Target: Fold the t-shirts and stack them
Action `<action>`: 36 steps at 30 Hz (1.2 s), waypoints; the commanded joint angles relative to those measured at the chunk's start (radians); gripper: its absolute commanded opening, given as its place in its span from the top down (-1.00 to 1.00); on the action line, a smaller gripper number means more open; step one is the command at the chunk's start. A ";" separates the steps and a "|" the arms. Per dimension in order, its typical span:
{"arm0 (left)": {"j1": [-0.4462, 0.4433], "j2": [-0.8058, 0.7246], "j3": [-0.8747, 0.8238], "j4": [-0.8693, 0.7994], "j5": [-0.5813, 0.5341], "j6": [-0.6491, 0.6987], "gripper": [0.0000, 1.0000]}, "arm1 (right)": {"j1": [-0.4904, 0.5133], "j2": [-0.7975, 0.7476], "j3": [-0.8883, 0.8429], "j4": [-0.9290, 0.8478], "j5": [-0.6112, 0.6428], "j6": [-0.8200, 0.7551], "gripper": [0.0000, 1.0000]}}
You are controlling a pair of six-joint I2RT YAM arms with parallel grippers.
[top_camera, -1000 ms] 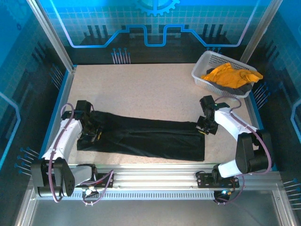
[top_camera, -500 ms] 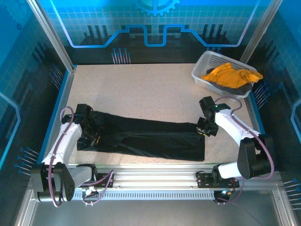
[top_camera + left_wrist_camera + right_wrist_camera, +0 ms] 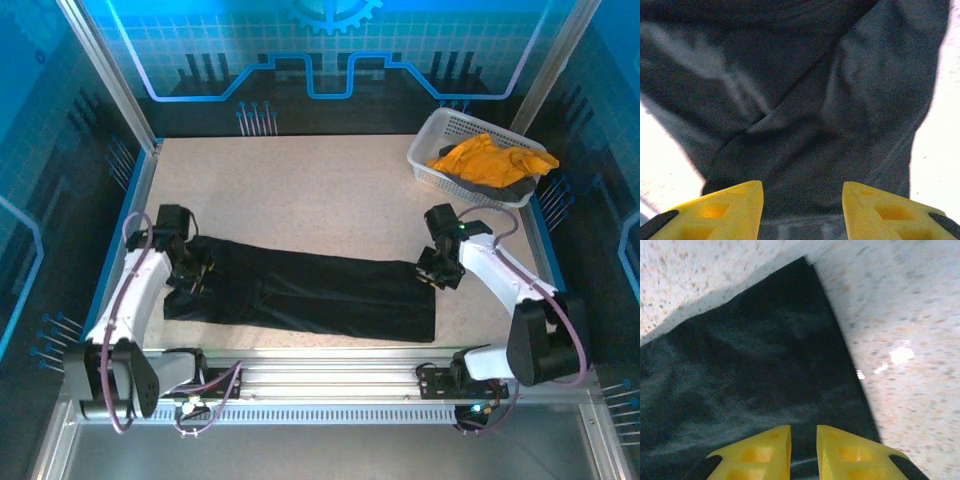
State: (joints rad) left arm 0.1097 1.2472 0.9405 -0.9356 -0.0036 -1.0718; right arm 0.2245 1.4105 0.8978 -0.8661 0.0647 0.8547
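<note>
Stretching left-to-right (slightly tilted), black t-shirt [image 3: 320, 295]

I can't read any text, label, brand or number anywhere here. The nearest thing to a sign is a light-blue gear emblem [image 3: 337, 12] on the back wall [image 3: 420, 60].

A matt, faintly fuzzy weave is seen on the large black t-shirt of soft thin cloth [image 3: 310, 295], creased into low ridges. The pale speckled tabletop [image 3: 300, 190] is shown smooth and stone-like, glossy glints caught on it. Dull moulded plastic is noted on the left gripper's [image 3: 801, 190] yellow fingers [image 3: 725, 210]. The white lattice basket [image 3: 428, 145] is read as smooth plastic, the crumpled mustard t-shirt [image 3: 490, 158] as matt cloth.
</note>
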 commanded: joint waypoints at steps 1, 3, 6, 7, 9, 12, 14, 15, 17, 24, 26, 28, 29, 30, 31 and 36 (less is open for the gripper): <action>0.062 0.143 0.075 0.119 0.007 0.099 0.12 | 0.034 0.090 0.038 0.058 -0.065 0.052 0.56; 0.116 0.222 0.100 0.187 0.063 0.149 0.11 | 0.036 0.163 0.081 0.046 -0.050 0.052 0.56; 0.178 0.302 0.106 0.344 0.158 0.197 0.02 | 0.004 0.281 0.154 0.003 -0.030 0.043 0.56; 0.190 0.328 0.108 0.401 0.191 0.216 -0.02 | -0.010 0.315 0.179 -0.013 -0.028 0.040 0.55; 0.197 0.385 0.136 0.444 0.230 0.252 -0.05 | -0.033 0.375 0.234 -0.044 -0.030 0.026 0.55; 0.196 0.469 0.196 0.408 0.244 0.295 -0.11 | -0.049 0.444 0.318 -0.087 -0.016 0.004 0.55; 0.197 0.489 0.204 0.397 0.223 0.327 -0.12 | -0.053 0.476 0.359 -0.100 -0.014 -0.001 0.55; 0.197 0.495 0.207 0.383 0.203 0.341 -0.12 | -0.054 0.488 0.375 -0.104 -0.013 -0.003 0.55; 0.203 0.511 0.225 0.333 0.150 0.365 -0.10 | -0.058 0.518 0.407 -0.115 -0.011 -0.003 0.55; 0.221 0.554 0.264 0.268 0.067 0.390 0.03 | -0.059 0.553 0.443 -0.142 -0.002 0.002 0.56; 0.228 0.550 0.255 0.282 0.065 0.382 0.07 | -0.058 0.515 0.426 -0.151 0.022 0.013 0.57; 0.230 0.559 0.259 0.279 0.068 0.383 0.10 | -0.054 0.453 0.392 -0.147 0.046 0.029 0.56; 0.231 0.567 0.258 0.284 0.069 0.384 0.10 | -0.051 0.409 0.366 -0.136 0.058 0.038 0.55; 0.231 0.572 0.253 0.290 0.073 0.385 0.11 | -0.048 0.375 0.344 -0.130 0.065 0.045 0.54; 0.231 0.579 0.250 0.294 0.081 0.385 0.15 | -0.044 0.339 0.319 -0.119 0.066 0.049 0.53; 0.230 0.589 0.219 0.332 0.108 0.364 0.50 | -0.028 0.284 0.231 -0.099 0.017 0.076 0.51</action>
State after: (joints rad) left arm 0.3321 1.8263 1.1748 -0.6140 0.0944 -0.7021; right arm 0.1787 1.7039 1.1774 -0.9569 0.0986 0.8925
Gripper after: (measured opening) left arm 0.276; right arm 0.243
